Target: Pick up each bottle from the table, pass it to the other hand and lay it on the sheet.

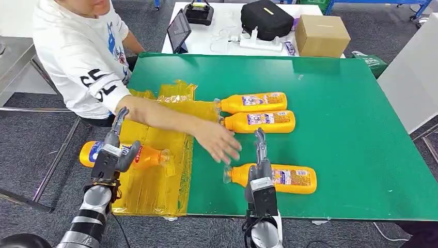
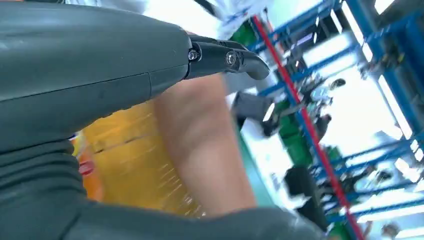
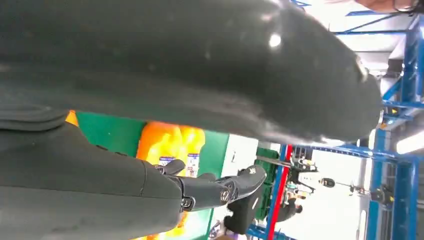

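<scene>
Orange bottle (image 1: 121, 155) lies on its side on yellow sheet (image 1: 155, 181) at worktop's left edge, clear cap toward green surface. Left robot hand (image 1: 118, 150) over it, thumb and fingers open above bottle body, one finger raised. Right robot hand (image 1: 261, 155) spread, fingers straight, holding nothing, above near bottle (image 1: 281, 178) on green worktop (image 1: 351, 129). Two more bottles (image 1: 253, 102) (image 1: 261, 122) lie side by side farther back. Person's hand (image 1: 219, 140) reaches across sheet, between the robot hands. Left wrist view: person's forearm (image 2: 205, 150) close against yellow sheet, blurred.
</scene>
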{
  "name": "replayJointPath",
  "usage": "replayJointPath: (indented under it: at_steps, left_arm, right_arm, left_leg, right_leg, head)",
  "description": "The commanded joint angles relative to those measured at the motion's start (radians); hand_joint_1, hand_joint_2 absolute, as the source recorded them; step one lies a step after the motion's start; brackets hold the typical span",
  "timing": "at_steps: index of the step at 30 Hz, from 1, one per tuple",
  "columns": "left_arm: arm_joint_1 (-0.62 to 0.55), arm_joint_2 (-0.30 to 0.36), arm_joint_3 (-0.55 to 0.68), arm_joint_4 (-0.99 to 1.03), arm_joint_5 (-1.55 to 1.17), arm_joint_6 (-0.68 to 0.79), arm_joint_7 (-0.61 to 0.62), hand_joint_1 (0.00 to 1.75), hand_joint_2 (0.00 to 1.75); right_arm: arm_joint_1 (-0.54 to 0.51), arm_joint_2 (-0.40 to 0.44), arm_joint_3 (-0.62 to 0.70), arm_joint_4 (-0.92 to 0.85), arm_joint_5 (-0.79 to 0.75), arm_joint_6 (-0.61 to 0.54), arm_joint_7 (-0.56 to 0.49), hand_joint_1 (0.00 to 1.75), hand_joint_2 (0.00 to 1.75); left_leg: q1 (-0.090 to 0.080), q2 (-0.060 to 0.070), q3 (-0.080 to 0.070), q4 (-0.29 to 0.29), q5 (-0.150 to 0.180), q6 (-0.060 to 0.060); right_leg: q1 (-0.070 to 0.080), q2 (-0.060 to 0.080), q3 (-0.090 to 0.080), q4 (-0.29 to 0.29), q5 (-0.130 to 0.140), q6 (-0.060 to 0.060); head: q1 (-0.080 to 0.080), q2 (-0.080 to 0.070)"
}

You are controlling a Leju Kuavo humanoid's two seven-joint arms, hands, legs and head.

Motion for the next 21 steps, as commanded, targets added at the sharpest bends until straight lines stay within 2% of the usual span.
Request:
replayJointPath:
  at_steps: [1, 3, 4, 7, 8, 9, 12, 16, 17, 21]
  left_arm:
    - [-0.027, -0.091, 0.124, -0.064, 0.009, 0.146, -0.102, 0.00, 0.00]
    - [-0.027, -0.091, 0.124, -0.064, 0.009, 0.146, -0.102, 0.00, 0.00]
    - [-0.027, -0.091, 0.124, -0.064, 0.009, 0.146, -0.102, 0.00, 1.75]
    - [-0.030, -0.114, 0.126, -0.116, 0.028, 0.203, -0.104, 0.00, 1.75]
    - [0.005, -0.136, 0.067, -0.198, 0.016, 0.253, -0.075, 0.00, 1.75]
    - [0.159, -0.157, -0.059, -0.249, 0.064, 0.212, -0.019, 0.00, 1.75]
    - [0.182, -0.154, -0.076, -0.236, 0.078, 0.171, -0.010, 0.00, 1.75]
    - [0.240, -0.162, -0.110, -0.202, 0.051, 0.119, 0.005, 0.00, 1.75]
    - [0.245, -0.163, -0.114, -0.196, 0.045, 0.115, 0.005, 0.00, 1.75]
    - [0.241, -0.163, -0.112, -0.196, 0.044, 0.115, 0.004, 0.00, 1.75]
  right_arm:
    - [-0.068, -0.071, 0.061, 0.101, 0.105, 0.014, 0.072, 0.00, 1.75]
    - [-0.068, -0.071, 0.061, 0.101, 0.105, 0.014, 0.072, 0.00, 1.75]
    - [-0.068, -0.071, 0.061, 0.101, 0.105, 0.014, 0.072, 0.00, 1.75]
    - [-0.077, -0.097, 0.066, 0.108, 0.188, 0.002, 0.126, 0.00, 1.75]
    - [-0.072, -0.147, 0.057, 0.080, 0.297, 0.005, 0.198, 0.00, 1.75]
    - [0.013, -0.248, 0.000, -0.092, 0.473, 0.047, 0.319, 0.00, 1.75]
    - [0.020, -0.269, -0.005, -0.121, 0.536, 0.052, 0.353, 0.00, 1.75]
    - [0.020, -0.365, -0.025, -0.154, 0.606, 0.172, 0.479, 0.00, 1.75]
    - [0.021, -0.376, -0.034, -0.153, 0.610, 0.173, 0.480, 0.00, 1.75]
    - [0.021, -0.374, -0.036, -0.148, 0.610, 0.172, 0.480, 0.00, 1.75]
  left_leg:
    - [0.001, 0.001, 0.002, 0.000, -0.001, 0.000]
    - [0.001, 0.001, 0.002, 0.000, -0.001, 0.000]
    - [0.001, 0.001, 0.002, 0.000, -0.001, 0.000]
    - [0.001, 0.001, 0.001, 0.000, 0.000, 0.000]
    - [0.001, 0.001, 0.001, 0.000, 0.000, 0.000]
    - [0.002, 0.000, 0.000, 0.001, 0.000, 0.000]
    - [-0.001, -0.003, 0.002, -0.001, -0.001, 0.001]
    - [-0.003, -0.003, 0.000, -0.001, -0.001, 0.001]
    - [-0.002, -0.003, 0.004, 0.000, -0.003, 0.001]
    - [-0.003, -0.002, 0.000, 0.000, -0.002, 0.002]
  right_leg:
    - [0.001, -0.001, 0.002, -0.001, 0.000, -0.001]
    - [0.001, -0.001, 0.002, -0.001, 0.000, -0.001]
    - [0.001, -0.001, 0.002, -0.001, 0.000, -0.001]
    - [0.001, 0.000, 0.001, -0.001, 0.000, -0.001]
    - [0.001, 0.000, 0.001, -0.001, 0.000, -0.001]
    - [0.002, -0.001, 0.001, -0.001, 0.000, -0.001]
    - [-0.001, -0.003, 0.003, -0.002, -0.001, 0.000]
    - [-0.003, -0.004, 0.001, -0.002, -0.001, 0.000]
    - [-0.001, -0.005, 0.006, -0.003, -0.003, -0.001]
    - [-0.002, -0.004, 0.001, -0.002, -0.001, 0.000]
  head:
    - [0.000, 0.000]
    - [0.000, 0.000]
    - [0.000, 0.000]
    - [0.000, 0.000]
    - [0.000, 0.000]
    - [0.000, 0.000]
    - [0.000, 0.000]
    - [0.000, 0.000]
    - [0.000, 0.000]
    - [0.000, 0.000]
